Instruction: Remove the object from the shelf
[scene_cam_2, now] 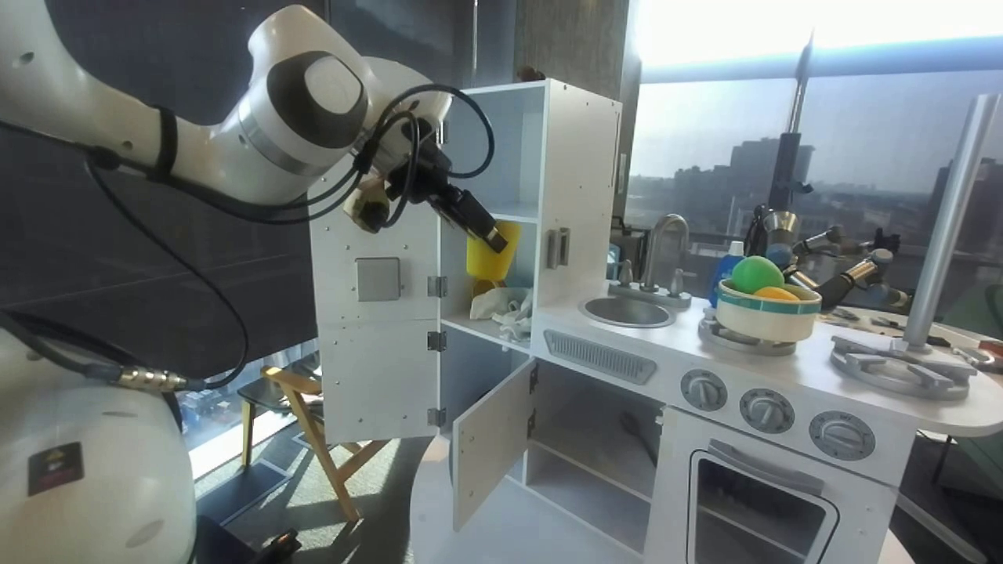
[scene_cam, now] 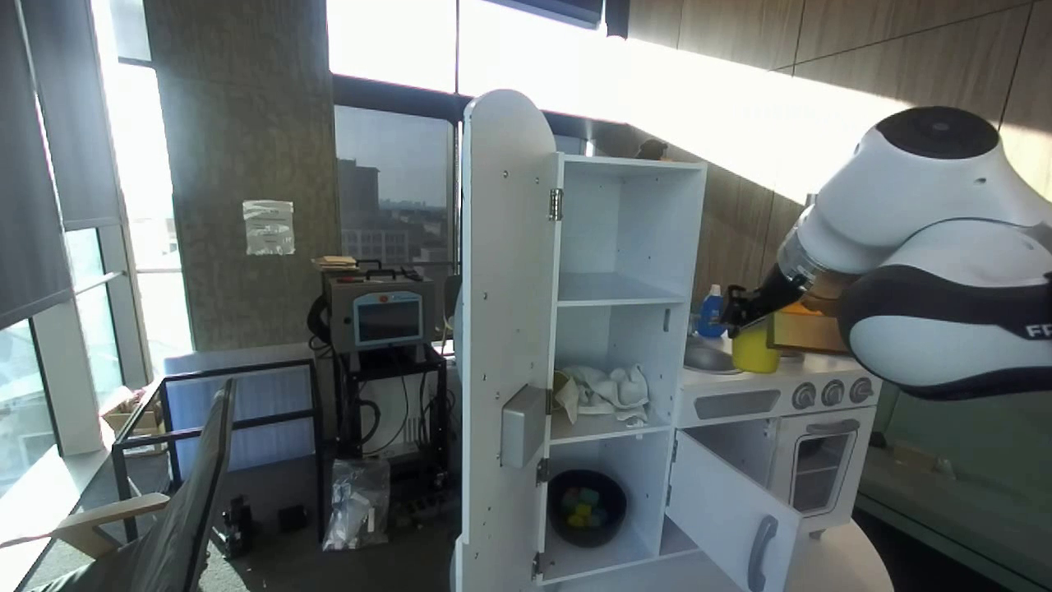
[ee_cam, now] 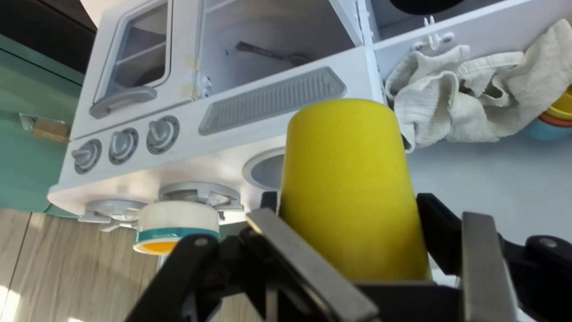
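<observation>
My gripper is shut on a yellow cup and holds it in the air in front of the white play kitchen. In an exterior view, the gripper and the yellow cup overlap the opening of the middle shelf. In the wrist view, the fingers press on both sides of the cup. A white towel lies crumpled on the middle shelf, also seen in both exterior views. Beside it are stacked coloured cups, partly cut off by the frame edge.
The tall cabinet door stands open. A lower cabinet door also stands open. A black bowl with coloured blocks sits on the bottom shelf. A sink, a blue bottle and a pot holding a green ball are on the counter.
</observation>
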Controlling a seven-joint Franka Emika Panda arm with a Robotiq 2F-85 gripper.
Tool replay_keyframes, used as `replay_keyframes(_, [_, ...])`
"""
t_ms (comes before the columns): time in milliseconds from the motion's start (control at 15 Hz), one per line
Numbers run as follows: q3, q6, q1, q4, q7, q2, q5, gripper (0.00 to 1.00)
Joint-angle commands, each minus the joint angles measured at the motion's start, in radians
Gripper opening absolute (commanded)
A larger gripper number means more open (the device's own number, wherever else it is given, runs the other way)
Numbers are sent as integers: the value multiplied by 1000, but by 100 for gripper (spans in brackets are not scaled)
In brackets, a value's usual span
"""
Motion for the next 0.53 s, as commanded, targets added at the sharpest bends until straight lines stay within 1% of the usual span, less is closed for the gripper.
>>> replay_keyframes(0, [-119, -40, 41, -34, -15, -70, -48, 52])
replay_keyframes(133, [-159, -10, 34, -34, -5, -80, -98, 52])
replay_keyframes(200, [-74, 48, -56, 75, -32, 70, -27, 52])
replay_keyframes(467, [17, 29, -110, 249, -23, 264, -38, 52])
